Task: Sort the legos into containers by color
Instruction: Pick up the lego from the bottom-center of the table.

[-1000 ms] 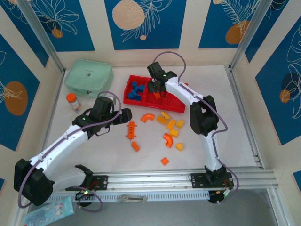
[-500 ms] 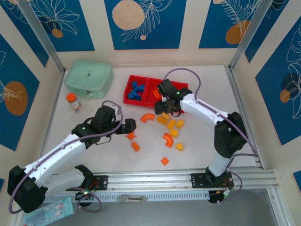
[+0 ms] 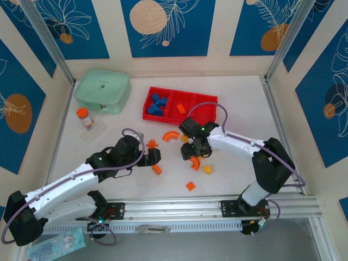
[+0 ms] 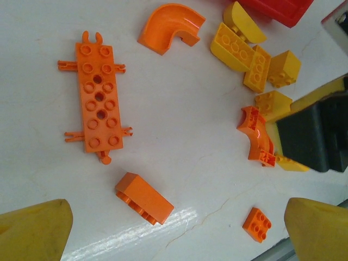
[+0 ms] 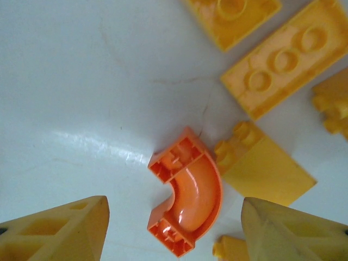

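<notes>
The red tray point(image 3: 191, 116) lies at the back; blue legos point(image 3: 156, 104) fill its left compartment and an orange piece point(image 3: 179, 107) lies in the middle one. Loose orange and yellow legos are spread on the table in front of it. My left gripper point(image 4: 176, 236) hangs open over an orange block point(image 4: 144, 198), which lies between its fingers. A long orange studded plate point(image 4: 99, 104) and an orange arch point(image 4: 171, 27) lie beyond. My right gripper point(image 5: 176, 231) is open, low over another orange arch point(image 5: 187, 198) that lies untouched between its yellow fingertips point(image 5: 60, 228). Yellow bricks point(image 5: 272, 62) crowd its right side.
A mint-green box point(image 3: 102, 90) and an orange-capped bottle point(image 3: 83, 117) stand at the back left. A small orange square piece point(image 3: 190, 186) and a yellow piece point(image 3: 207, 169) lie toward the near rail. The two grippers hang close together over the pile.
My right arm has swung from over the tray's middle compartment back to the loose pile and lowered over the orange arch. My left arm has moved nearer, over the orange block.
</notes>
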